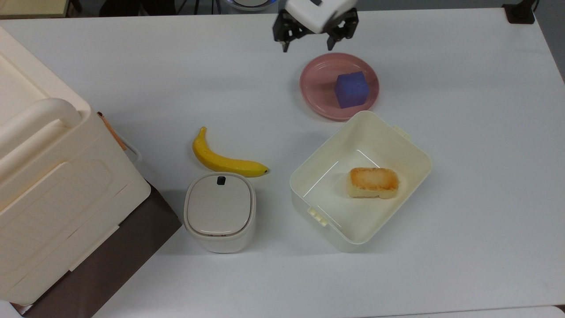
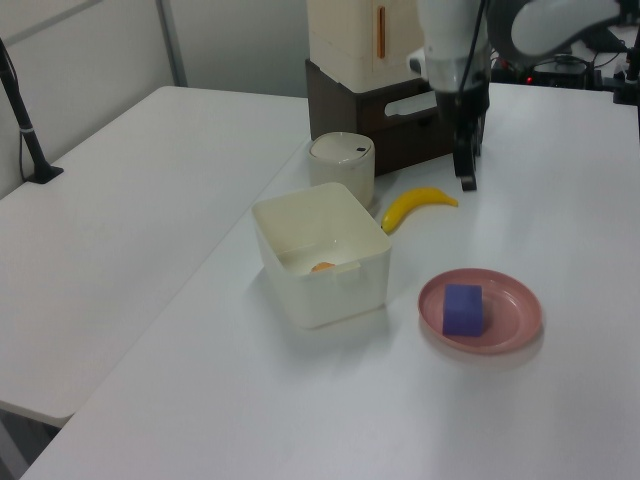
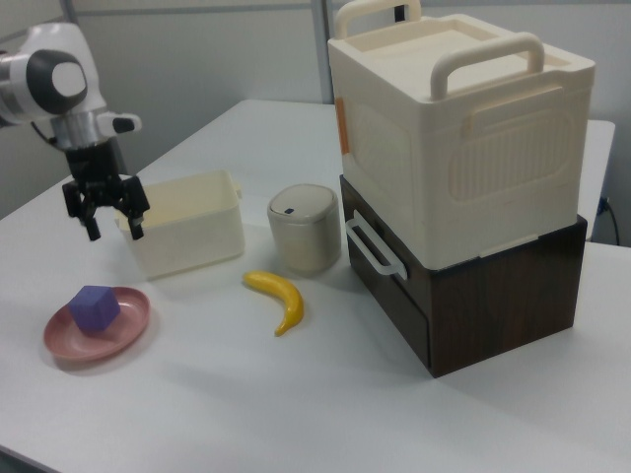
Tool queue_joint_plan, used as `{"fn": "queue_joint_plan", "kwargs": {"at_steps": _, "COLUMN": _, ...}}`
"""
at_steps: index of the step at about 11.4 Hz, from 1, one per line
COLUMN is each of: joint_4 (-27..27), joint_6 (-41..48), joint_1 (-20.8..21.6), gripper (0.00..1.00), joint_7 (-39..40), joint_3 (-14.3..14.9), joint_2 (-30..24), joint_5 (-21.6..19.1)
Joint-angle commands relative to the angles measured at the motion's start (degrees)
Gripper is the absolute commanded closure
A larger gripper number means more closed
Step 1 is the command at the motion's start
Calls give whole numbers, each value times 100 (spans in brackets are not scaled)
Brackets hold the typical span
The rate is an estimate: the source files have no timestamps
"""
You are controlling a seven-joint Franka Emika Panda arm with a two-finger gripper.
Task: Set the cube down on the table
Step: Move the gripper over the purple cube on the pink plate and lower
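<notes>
The blue-purple cube (image 1: pixel 351 89) (image 2: pixel 463 309) (image 3: pixel 96 306) sits on the round pink plate (image 1: pixel 318 88) (image 2: pixel 510 310) (image 3: pixel 74 343), which rests on the white table (image 1: pixel 463 132). My gripper (image 1: pixel 307 44) (image 3: pixel 113 227) hangs in the air, open, with nothing between its fingers. In the top view it is above and to the left of the plate, near the table's far edge. In the right view it appears in front of the bin's left end, fingers pointing down. In the left view the gripper (image 2: pixel 467 170) is well behind the plate.
An open cream bin (image 1: pixel 309 176) holding a toasted bread block (image 1: pixel 373 182) stands just below the plate in the top view. A banana (image 1: pixel 220 161) and a lidded grey-white canister (image 1: pixel 220 211) lie to the top view's left. A large cream box on a brown drawer unit (image 3: pixel 463 168) fills the left.
</notes>
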State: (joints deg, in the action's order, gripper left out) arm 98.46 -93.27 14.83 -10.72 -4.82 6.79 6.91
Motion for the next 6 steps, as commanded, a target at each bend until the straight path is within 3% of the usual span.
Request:
{"fn": "queue_joint_plan", "kwargs": {"at_steps": 1, "joint_4": 620, "joint_6": -242, "joint_1": 415, "gripper": 0, "joint_7": 9, "joint_3": -106, "joint_2": -38, "joint_5": 188}}
{"fn": "queue_joint_plan", "kwargs": {"at_steps": 6, "joint_4": 666, "joint_6": -577, "joint_1": 407, "gripper": 0, "joint_7": -561, "joint_3": -748, "joint_2": 567, "joint_5": 328}}
